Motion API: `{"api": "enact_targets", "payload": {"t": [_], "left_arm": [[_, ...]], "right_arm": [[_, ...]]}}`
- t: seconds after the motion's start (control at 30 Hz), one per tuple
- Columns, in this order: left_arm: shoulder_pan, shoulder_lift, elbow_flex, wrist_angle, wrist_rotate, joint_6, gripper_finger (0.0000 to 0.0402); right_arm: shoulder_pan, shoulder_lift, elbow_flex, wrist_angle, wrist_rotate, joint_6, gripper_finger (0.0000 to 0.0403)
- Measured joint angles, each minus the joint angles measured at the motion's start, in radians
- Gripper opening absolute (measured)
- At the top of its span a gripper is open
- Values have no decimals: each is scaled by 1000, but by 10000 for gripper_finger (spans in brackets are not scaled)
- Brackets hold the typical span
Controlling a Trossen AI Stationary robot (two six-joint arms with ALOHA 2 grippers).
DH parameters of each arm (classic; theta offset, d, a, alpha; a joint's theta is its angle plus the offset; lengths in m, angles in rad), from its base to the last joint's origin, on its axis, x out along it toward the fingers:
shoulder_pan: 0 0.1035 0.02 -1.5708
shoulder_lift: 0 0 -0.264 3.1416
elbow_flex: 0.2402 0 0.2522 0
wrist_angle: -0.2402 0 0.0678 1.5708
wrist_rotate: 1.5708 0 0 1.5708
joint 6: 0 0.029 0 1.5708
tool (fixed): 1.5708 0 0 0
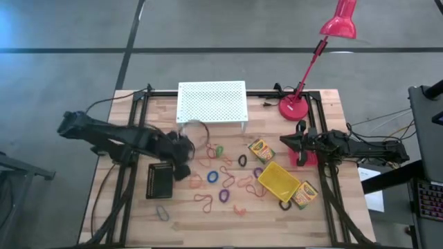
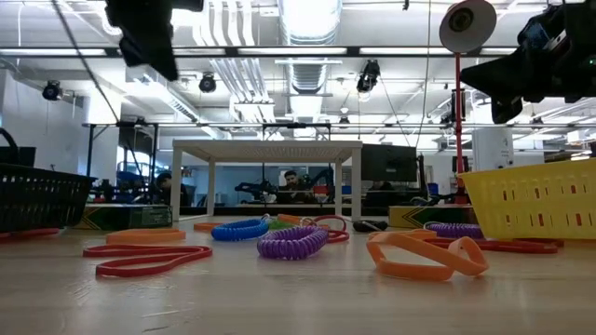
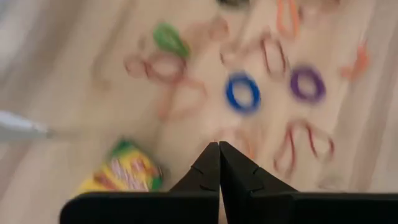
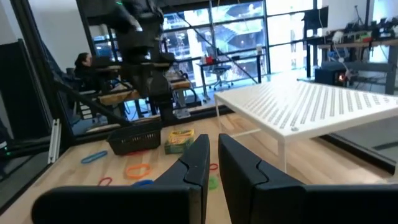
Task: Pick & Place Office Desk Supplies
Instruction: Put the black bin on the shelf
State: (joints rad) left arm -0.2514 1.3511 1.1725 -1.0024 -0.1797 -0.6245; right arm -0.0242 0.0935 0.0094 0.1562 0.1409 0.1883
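My left gripper hangs shut above the table, just right of the black basket, with nothing visible between its fingertips. A crayon box lies below it; blue, purple and green elastic loops are scattered beyond. More loops cover the table's middle. The yellow basket sits between two other crayon boxes. My right gripper waits near the right edge, all but shut and empty, above a pink-red basket.
The white perforated rack stands at the back centre, and the red lamp's base at the back right. In the low view, orange and red loops lie nearest the front. People sit in the room beyond.
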Motion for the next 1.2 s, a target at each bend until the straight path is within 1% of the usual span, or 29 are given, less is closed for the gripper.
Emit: {"api": "enact_targets", "payload": {"t": [0.07,0.17,0.27,0.33,0.47,0.57,0.63,0.7,0.83,0.9,1.0,1.1,1.2], "left_arm": [[-56,77,69,-94,14,-11,2],[-146,174,132,-168,16,19,2],[-224,243,139,-175,44,-8,5],[-258,283,134,-193,94,-46,17],[-309,342,131,-288,240,-163,66],[-349,366,131,-338,302,-220,113],[-377,372,131,-337,305,-221,143],[-402,380,131,-323,283,-221,171],[-442,408,131,-290,223,-220,207],[-456,428,131,-276,216,-216,214],[-469,455,130,-275,209,-217,211],[-475,474,115,-272,195,-217,196],[-474,477,68,-263,187,-246,177]], "right_arm": [[0,15,0,0,0,12,34],[0,39,0,1,0,24,34],[0,62,0,7,0,40,34],[0,75,0,11,1,41,34],[0,97,0,24,21,40,34],[0,111,0,49,42,38,34],[0,119,0,66,46,36,34],[0,124,0,68,46,36,34],[0,127,0,64,45,40,34],[0,126,0,64,45,40,34],[0,130,0,64,45,40,34],[0,137,0,63,45,40,34],[0,140,0,61,44,40,34]]}}
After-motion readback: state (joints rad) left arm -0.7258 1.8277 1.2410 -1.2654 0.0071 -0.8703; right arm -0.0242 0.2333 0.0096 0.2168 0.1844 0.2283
